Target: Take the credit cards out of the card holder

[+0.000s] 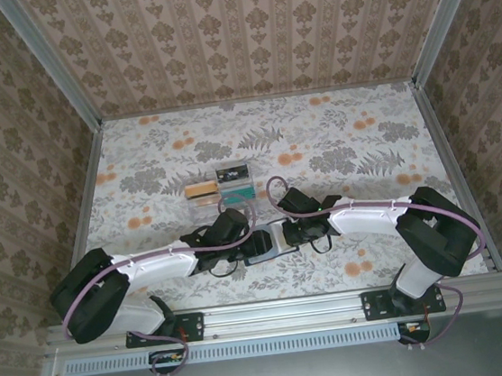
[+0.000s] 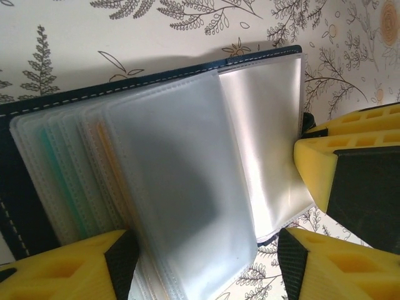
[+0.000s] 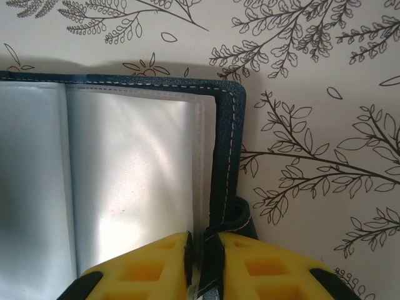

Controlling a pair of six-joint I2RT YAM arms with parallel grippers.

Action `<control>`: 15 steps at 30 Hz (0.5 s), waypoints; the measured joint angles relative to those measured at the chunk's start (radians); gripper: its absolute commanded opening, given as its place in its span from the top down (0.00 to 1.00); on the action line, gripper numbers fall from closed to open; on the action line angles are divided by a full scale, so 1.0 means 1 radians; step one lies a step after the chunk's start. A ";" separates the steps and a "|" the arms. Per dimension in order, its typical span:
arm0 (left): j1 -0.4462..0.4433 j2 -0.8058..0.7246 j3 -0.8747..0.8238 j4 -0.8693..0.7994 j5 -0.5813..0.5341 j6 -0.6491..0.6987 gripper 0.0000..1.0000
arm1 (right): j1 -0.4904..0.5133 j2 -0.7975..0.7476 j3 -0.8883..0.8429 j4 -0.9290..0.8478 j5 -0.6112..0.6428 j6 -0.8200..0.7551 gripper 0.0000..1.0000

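Closest to the lens in the left wrist view are two yellow fingers (image 2: 62, 272), one in each bottom corner. The left jaws stand open and wide apart, with the fanned clear sleeves (image 2: 181, 187) of the card holder (image 2: 22, 206) lying between them. The holder lies spread open on the flower-printed tabletop (image 2: 156, 31), navy cover downward. This view alone shows the cards (image 2: 107, 164), as faint orange and teal edges through the sleeves on the holder's left half.

The right wrist view gives the other end. The right jaws are closed on the holder's stitched navy right edge, with one yellow finger on each side and barely a gap between them. The sleeve beside them is plain milky grey.

From above, the holder lies near the front of the tabletop, between the two wrists. A clear plastic box (image 1: 220, 185) with orange and teal contents stands farther back, apart from it.
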 measured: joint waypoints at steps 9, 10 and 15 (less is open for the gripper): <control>-0.006 -0.046 -0.008 0.004 0.003 0.003 0.39 | 0.000 0.002 0.001 0.000 0.000 0.000 0.78; -0.007 -0.048 -0.008 0.006 0.005 0.004 0.39 | 0.000 0.002 0.001 0.000 0.000 0.000 0.78; -0.008 -0.049 -0.008 0.010 0.011 0.007 0.38 | 0.000 0.002 0.001 0.000 0.000 0.000 0.78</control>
